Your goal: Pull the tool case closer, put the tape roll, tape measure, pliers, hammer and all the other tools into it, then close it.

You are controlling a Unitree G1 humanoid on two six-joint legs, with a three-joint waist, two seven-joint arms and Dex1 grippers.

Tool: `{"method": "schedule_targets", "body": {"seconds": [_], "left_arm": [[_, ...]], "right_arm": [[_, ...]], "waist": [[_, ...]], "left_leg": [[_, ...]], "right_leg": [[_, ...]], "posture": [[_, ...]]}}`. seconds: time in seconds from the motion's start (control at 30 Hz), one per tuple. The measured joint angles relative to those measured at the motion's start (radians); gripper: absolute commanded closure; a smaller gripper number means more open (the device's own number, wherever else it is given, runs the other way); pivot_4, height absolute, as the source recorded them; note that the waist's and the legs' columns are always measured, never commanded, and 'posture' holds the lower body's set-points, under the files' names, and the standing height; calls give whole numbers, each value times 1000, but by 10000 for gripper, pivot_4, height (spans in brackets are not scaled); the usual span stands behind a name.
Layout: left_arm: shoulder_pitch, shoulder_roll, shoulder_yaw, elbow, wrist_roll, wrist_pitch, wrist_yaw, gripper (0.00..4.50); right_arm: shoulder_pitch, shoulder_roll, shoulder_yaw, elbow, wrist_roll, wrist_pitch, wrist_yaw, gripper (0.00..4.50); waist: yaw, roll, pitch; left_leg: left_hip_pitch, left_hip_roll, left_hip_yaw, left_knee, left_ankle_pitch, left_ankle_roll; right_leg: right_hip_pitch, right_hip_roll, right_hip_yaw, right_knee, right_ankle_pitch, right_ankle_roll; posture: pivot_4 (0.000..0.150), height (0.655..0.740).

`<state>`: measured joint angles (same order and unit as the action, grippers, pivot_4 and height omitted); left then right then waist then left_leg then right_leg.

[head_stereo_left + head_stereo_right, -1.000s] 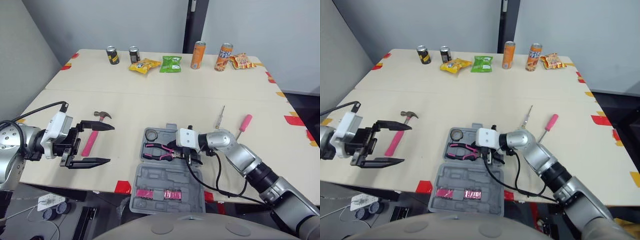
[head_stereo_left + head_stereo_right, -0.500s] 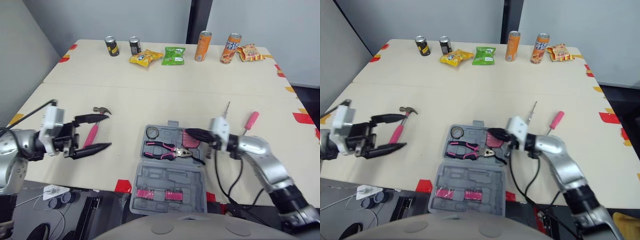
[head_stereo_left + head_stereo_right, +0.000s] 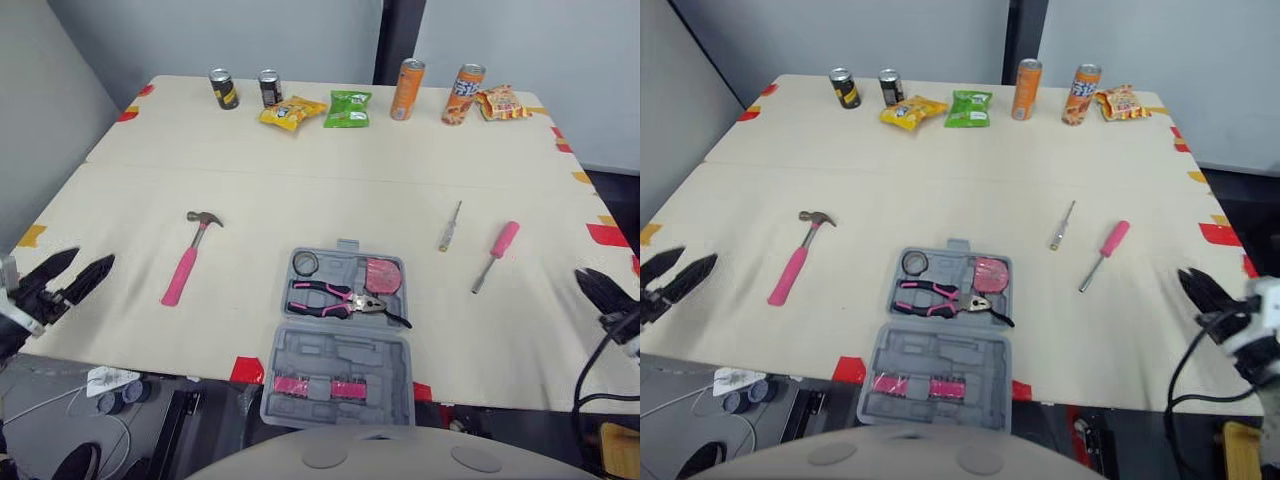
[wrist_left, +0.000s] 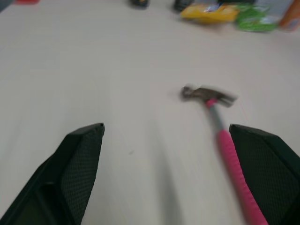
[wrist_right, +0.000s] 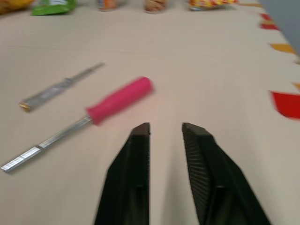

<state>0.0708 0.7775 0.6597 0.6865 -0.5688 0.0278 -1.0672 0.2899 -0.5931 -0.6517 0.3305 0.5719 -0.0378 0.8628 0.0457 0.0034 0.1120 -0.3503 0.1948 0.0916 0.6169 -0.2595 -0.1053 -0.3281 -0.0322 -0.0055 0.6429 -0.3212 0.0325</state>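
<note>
The grey tool case (image 3: 338, 372) lies open near the table's front edge. Its far half holds a tape roll (image 3: 306, 264), a pink tape measure (image 3: 383, 275) and pink-handled pliers (image 3: 345, 300). A hammer (image 3: 190, 265) with a pink handle lies left of the case. A pink screwdriver (image 3: 497, 252) and a thin metal bit (image 3: 450, 225) lie to its right. My left gripper (image 3: 92, 258) hovers open at the front left edge, pointing toward the hammer (image 4: 218, 122). My right gripper (image 5: 165, 126) is at the right edge, its fingers a narrow gap apart and empty, just short of the screwdriver (image 5: 117, 101).
Along the far edge stand two dark cans (image 3: 224, 88), two orange cans (image 3: 405, 88) and snack bags in yellow (image 3: 291, 112), green (image 3: 347, 108) and orange (image 3: 497, 102). Red and yellow tape marks dot the table's edges (image 3: 246, 372).
Both arms have drawn back from the middle to the table's edges. The right gripper left the case, where the tape measure now lies. The left gripper moved away from the hammer.
</note>
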Motion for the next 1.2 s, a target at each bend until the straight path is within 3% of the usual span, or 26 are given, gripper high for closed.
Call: {"method": "schedule_targets", "body": {"seconds": [0.2, 0.23, 0.43, 0.6, 0.83, 1.03, 1.07, 1.13, 1.2], "left_arm": [[-26, 3, 0, 110, 32, -65, 21, 0], [-25, 3, 0, 113, 33, -71, 21, 0], [-9, 3, 0, 81, 33, -90, 6, 0], [42, -15, -35, -123, 28, -99, -56, 0], [87, -50, -222, -361, 87, -146, -162, 0], [90, -45, -407, -503, 147, -170, -263, 0], [87, -40, -435, -506, 161, -179, -280, 0], [74, -32, -475, -504, 188, -194, -306, 5103], [54, -29, -509, -502, 211, -215, -326, 11587]], "right_arm": [[2, -1, -15, 106, -2, -34, 22, 1187], [0, -1, -15, 118, -4, -40, 23, 193], [-8, -16, -14, 118, -6, -33, 51, 193], [39, -32, 20, -100, 60, 101, 133, 193], [98, -80, 171, -377, 29, 176, 224, 193], [82, -121, 339, -433, -116, 40, 327, 193], [74, -123, 364, -423, -146, 2, 346, 4097], [60, -133, 407, -386, -189, -59, 374, 8157], [45, -140, 447, -342, -227, -115, 405, 15284]], "waist": [[1, 1, 1], [2, 1, 2], [3, 2, 3], [5, 3, 8], [7, 3, 9], [6, 3, 11], [5, 3, 11], [3, 3, 12], [2, 3, 12]], "left_leg": [[1, 2, -1, 1, -3, 12], [1, 2, -1, 1, -2, 12], [1, 2, -1, 1, -2, 13], [0, 2, -1, 1, -2, 15], [0, 2, -2, 1, -2, 15], [0, 2, -1, 2, -2, 15], [0, 2, -1, 1, -2, 15], [-1, 2, -1, 1, -2, 15], [-1, 1, -1, 2, -2, 15]], "right_leg": [[1, -2, -2, 2, 0, -1], [1, -2, -2, 2, 0, -1], [1, -3, -2, 2, 0, -1], [1, -4, -3, 2, 0, -1], [1, -4, -3, 2, 0, -1], [1, -4, -3, 2, 0, -1], [0, -4, -3, 3, 0, -1], [0, -4, -3, 3, 0, -1], [0, -4, -3, 4, 0, -1]], "posture": [[1500, 7400], [1500, 7400], [1500, 7400], [1500, 7400], [1500, 7400], [1500, 7400], [1500, 7400], [1500, 7400], [1500, 7400]]}}
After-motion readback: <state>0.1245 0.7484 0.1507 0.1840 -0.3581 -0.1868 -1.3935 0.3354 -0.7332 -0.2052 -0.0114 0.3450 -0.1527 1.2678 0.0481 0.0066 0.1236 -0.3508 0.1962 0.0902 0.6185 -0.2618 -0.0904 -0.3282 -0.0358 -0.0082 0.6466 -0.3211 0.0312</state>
